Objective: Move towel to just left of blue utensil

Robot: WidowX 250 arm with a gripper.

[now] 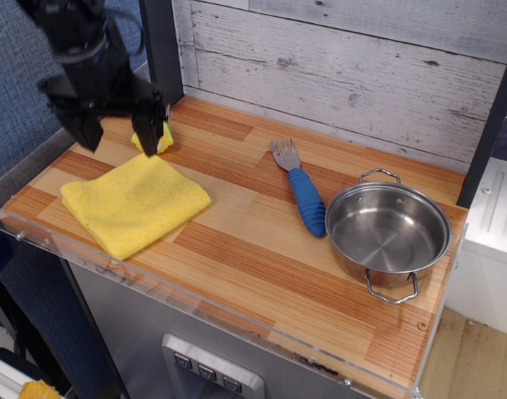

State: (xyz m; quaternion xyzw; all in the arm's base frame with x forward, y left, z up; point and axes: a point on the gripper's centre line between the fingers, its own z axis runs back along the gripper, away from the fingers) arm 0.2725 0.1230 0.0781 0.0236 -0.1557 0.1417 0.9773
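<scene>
The yellow towel [133, 204] lies folded flat on the wooden counter at the front left. The blue utensil [302, 194], a fork with a ribbed blue handle and grey tines, lies near the middle, just left of the steel pot. My black gripper [118, 137] hangs open above the towel's far edge, its two fingers spread wide and pointing down. It holds nothing and stands clear of the cloth. Its right finger [149, 131] covers part of the toy corn.
A yellow-and-green toy corn [164, 135] sits behind the towel, mostly hidden by the gripper. A round steel pot [387, 233] stands at the right. A dark post [160, 50] rises at the back left. The counter's front edge [204, 312] has a clear lip.
</scene>
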